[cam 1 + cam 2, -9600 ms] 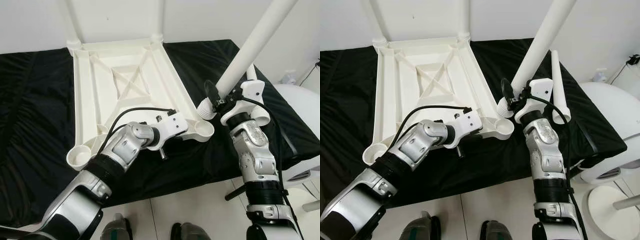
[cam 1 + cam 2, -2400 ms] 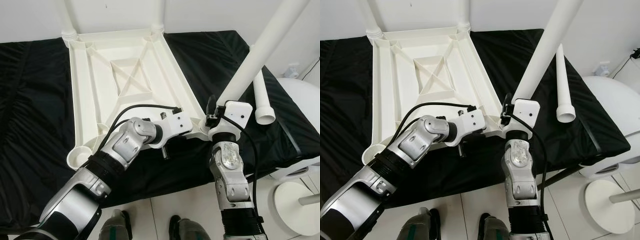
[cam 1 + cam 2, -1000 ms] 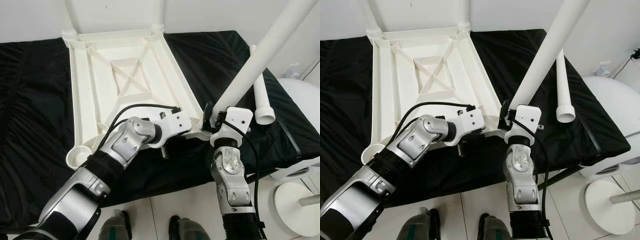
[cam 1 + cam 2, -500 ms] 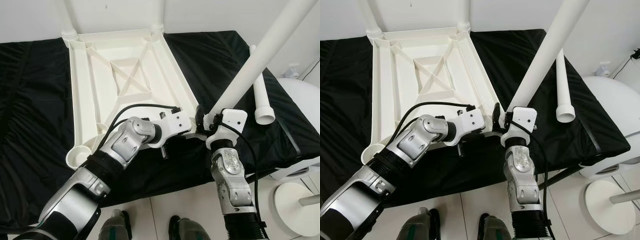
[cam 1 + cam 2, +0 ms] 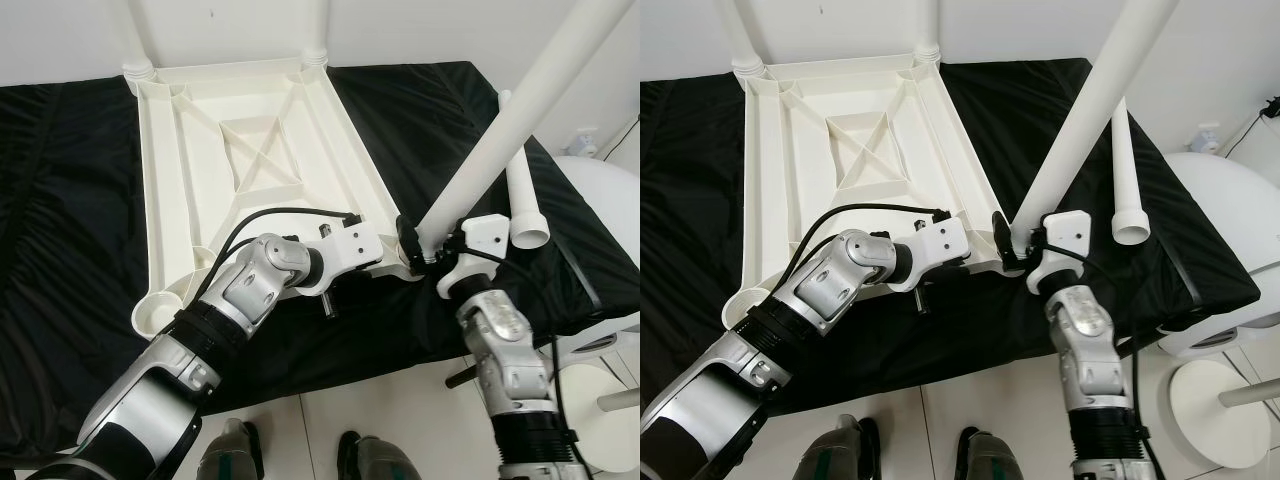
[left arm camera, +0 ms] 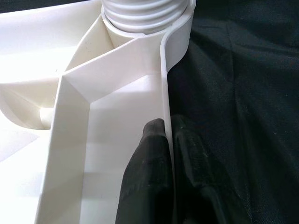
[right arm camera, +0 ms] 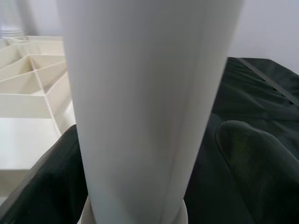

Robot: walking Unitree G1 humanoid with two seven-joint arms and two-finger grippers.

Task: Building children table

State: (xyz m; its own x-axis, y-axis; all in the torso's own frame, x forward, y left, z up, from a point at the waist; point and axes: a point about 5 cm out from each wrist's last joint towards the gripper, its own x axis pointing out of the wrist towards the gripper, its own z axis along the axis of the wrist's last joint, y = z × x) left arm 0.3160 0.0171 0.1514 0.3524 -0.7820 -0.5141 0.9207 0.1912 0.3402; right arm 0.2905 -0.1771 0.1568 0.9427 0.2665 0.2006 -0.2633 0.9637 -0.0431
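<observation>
Left tool (image 6: 168, 154) clamps tabletop rim (image 6: 164, 93); right tool (image 5: 425, 247) is open around leg (image 5: 500, 140) in socket. Next: twist home.

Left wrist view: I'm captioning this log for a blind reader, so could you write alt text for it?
The left hand pinches the thin side rim of the upside-down white plastic tabletop, one black finger on each side. Just beyond, the ribbed end of a white table leg sits in the corner socket, with black cloth beside the rim.
</observation>
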